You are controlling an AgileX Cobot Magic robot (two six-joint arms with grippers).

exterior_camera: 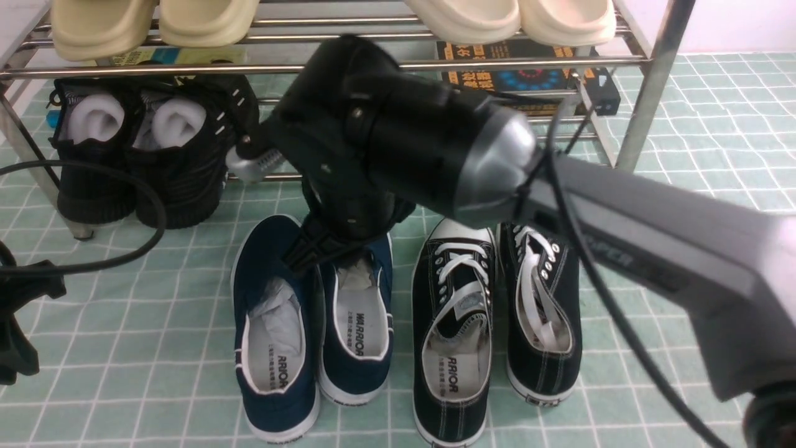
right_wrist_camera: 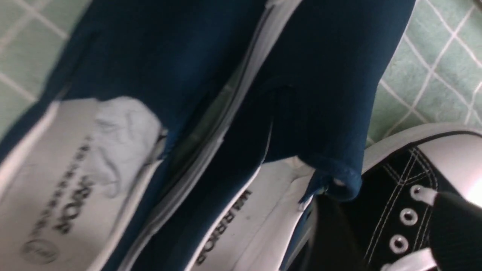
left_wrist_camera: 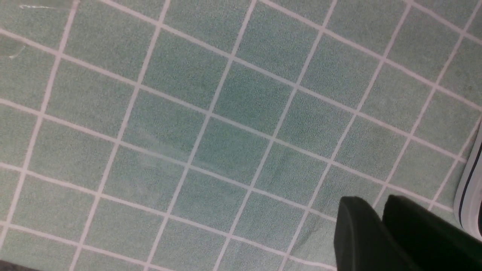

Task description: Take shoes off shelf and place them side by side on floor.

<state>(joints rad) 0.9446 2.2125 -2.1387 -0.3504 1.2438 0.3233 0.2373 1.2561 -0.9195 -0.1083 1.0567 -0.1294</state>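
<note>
The navy-blue WARRIOR slip-ons (exterior_camera: 273, 386) lie soles down on the green gridded floor (exterior_camera: 155, 348), side by side, in front of the silver-rod shoe rack (exterior_camera: 435, 65); neither is on a tier. Their heels are uneven: the left shoe's heel sits nearer the camera than the right's. The right gripper (right_wrist_camera: 384, 226) is open, fingers spread and holding nothing, low over the right slip-on. One finger is close beside its opening, where the blue canvas edge (right_wrist_camera: 344, 184) is curled up; contact cannot be confirmed. The left gripper (exterior_camera: 25, 323) is well apart from the pair; whether it is open or closed cannot be told. Judgement: placing looks essentially done, and the step in hand is a clean release. Method: close the right fingers on the canvas edge, shift the shoe, then release. Risk: a sideways or early closing motion could snag the curled edge and drag the shoe, or nudge the black lace-up sneaker (right_wrist_camera: 399, 188) just beside it. A light shift should suffice; the soft uppers probably fold under a hard squeeze.
</note>
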